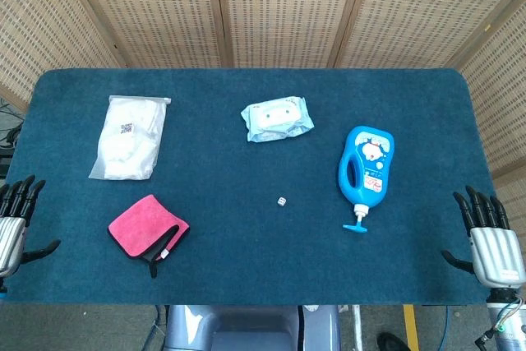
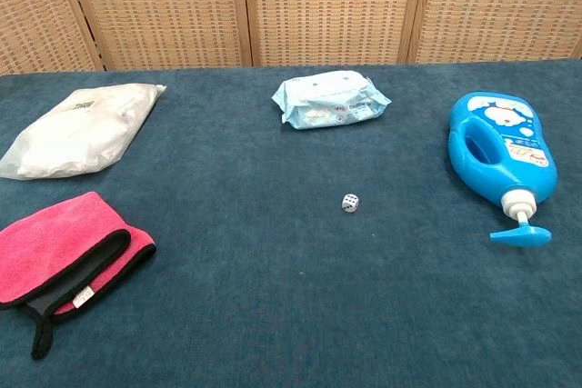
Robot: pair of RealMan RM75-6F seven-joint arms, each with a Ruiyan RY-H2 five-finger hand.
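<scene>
Start position: your left robot hand (image 1: 15,218) and right robot hand (image 1: 491,240) wide, holding nothing. Nearest: pink folded microfibre cloth (image 1: 148,233), blue pump-top plastic bottle (image 1: 366,167). Approach needed first.

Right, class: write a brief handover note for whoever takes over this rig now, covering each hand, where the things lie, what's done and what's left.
Left hand: open, holding nothing, at the table's left edge; the pink cloth is nearest.
Right hand: open, holding nothing, at the right edge; the blue pump bottle lies on its side nearest.
White bag back left, wipes pack back centre, small die mid-table.
Done: nothing touched.
Left: everything.
</scene>
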